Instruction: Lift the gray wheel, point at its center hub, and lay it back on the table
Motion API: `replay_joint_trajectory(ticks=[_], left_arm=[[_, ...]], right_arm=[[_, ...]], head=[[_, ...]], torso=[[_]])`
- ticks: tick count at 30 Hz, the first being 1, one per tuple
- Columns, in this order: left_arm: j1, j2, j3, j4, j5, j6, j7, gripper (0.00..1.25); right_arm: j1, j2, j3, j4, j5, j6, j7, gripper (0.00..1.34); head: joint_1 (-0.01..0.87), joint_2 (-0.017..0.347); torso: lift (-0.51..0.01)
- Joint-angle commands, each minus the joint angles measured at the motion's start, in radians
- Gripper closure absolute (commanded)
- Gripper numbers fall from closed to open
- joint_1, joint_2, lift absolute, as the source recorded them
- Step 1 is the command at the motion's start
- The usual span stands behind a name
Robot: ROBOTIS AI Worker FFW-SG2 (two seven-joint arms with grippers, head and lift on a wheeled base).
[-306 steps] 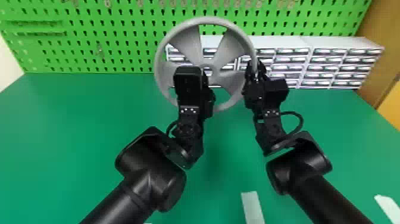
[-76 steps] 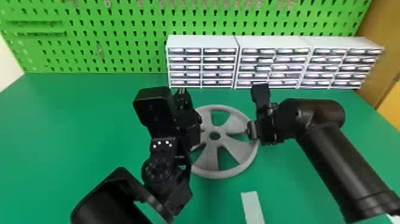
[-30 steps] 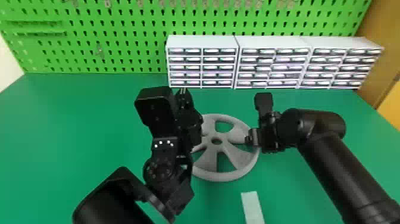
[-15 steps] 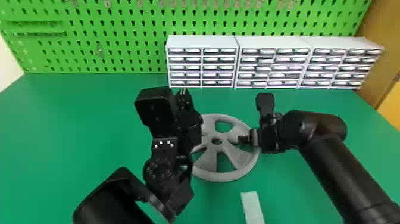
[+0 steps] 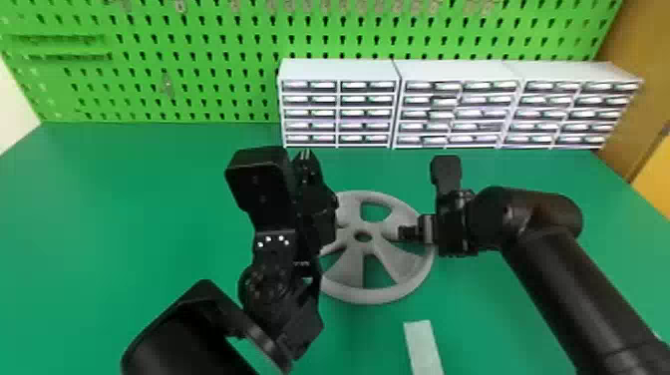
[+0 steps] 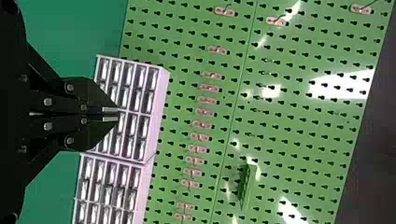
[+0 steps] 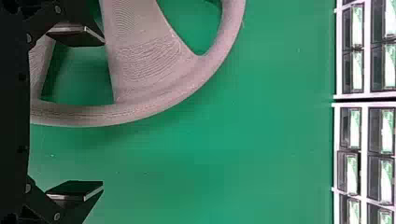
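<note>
Matt, ridged plastic-look wheel [image 5: 374, 295] lies on a smooth, low-sheen table [image 5: 124, 199].
Fine printed-looking lines score the wheel's spokes and rim; beyond it, a slick pegboard [image 5: 60, 15] throws back white glare above drawers [image 5: 311, 113] with shiny, clear-plastic-look fronts in smooth, dull frames. To the wheel's right, the arm [image 5: 573, 284] wears smooth black casing with a soft gloss, while on its near side sits a flat, matt strip [image 5: 422, 349].
</note>
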Motion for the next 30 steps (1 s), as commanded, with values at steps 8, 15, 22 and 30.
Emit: replay_joint_trajectory(ticks=[8, 15, 22, 30], left_arm=[[0.029, -0.044, 0.158, 0.043, -0.066, 0.054, -0.132, 1.17], [0.035, -0.075, 0.281, 0.088, -0.145, 0.052, -0.238, 1.17], [0.028, -0.113, 0.404, 0.178, -0.213, -0.028, -0.431, 1.14], [0.018, -0.121, 0.463, 0.272, -0.230, -0.136, -0.482, 1.05]], right_arm=[[0.045, -0.005, -0.017, -0.068, 0.086, -0.085, 0.099, 0.20], [0.085, -0.011, -0.011, -0.110, 0.173, -0.209, 0.196, 0.20], [0.117, -0.013, 0.003, -0.131, 0.267, -0.375, 0.331, 0.21], [0.172, -0.013, 0.004, -0.185, 0.333, -0.554, 0.360, 0.21]], head=[[0.692, 0.048], [0.692, 0.048], [0.692, 0.048], [0.692, 0.048]], torso=[[-0.096], [-0.096], [-0.096], [-0.096]])
